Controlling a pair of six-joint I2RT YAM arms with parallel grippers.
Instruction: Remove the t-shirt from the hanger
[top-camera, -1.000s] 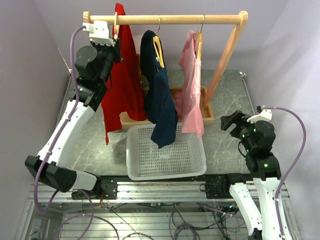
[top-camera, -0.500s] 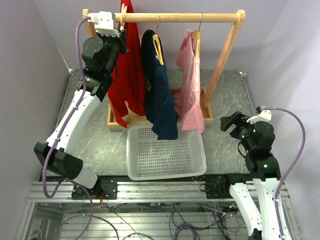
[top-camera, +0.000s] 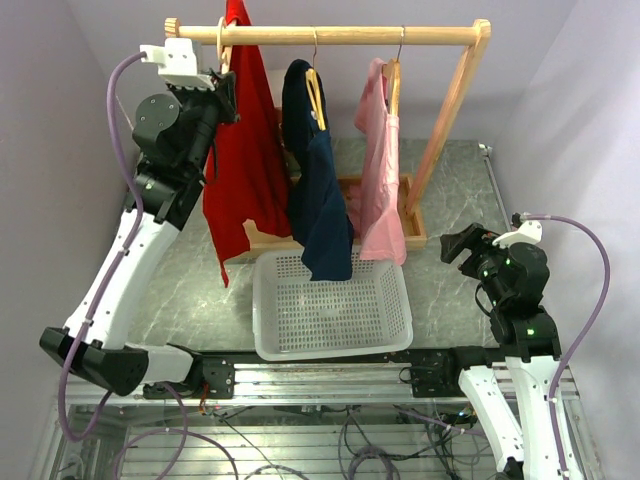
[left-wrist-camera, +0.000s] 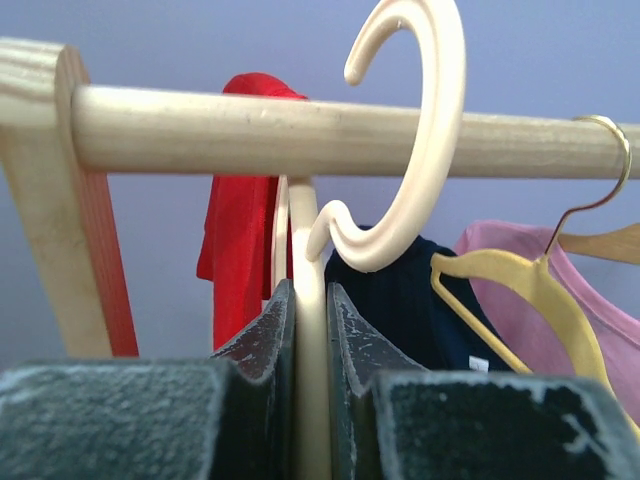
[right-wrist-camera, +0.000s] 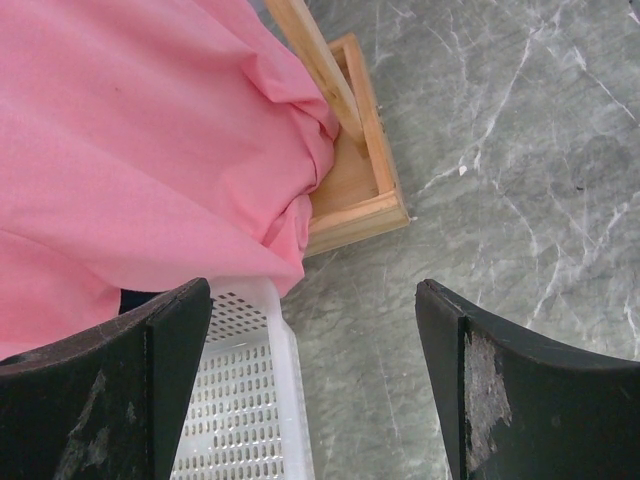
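Note:
A red t-shirt (top-camera: 245, 150) hangs on a cream plastic hanger (top-camera: 222, 42) at the left end of the wooden rod (top-camera: 330, 36). My left gripper (top-camera: 222, 76) is raised to the rod and shut on the hanger's neck. In the left wrist view the neck (left-wrist-camera: 310, 330) is pinched between both fingers of the left gripper (left-wrist-camera: 310, 292), and the hook (left-wrist-camera: 435, 130) arches over the rod (left-wrist-camera: 220, 130) with a gap above it. Red cloth (left-wrist-camera: 235, 230) shows behind. My right gripper (top-camera: 462, 246) rests low at the right, open and empty, also open in its wrist view (right-wrist-camera: 315, 292).
A navy shirt (top-camera: 320, 200) on a yellow hanger and a pink shirt (top-camera: 382, 190) on a wooden hanger hang further right. A white perforated basket (top-camera: 262, 300) sits under them. The rack's slanted upright (top-camera: 450, 110) and wooden base (top-camera: 415, 236) stand near my right gripper.
My left gripper, holding the hanger, swung right and up half a second ago, then came back left. The red t-shirt swayed with it. The right arm stayed still.

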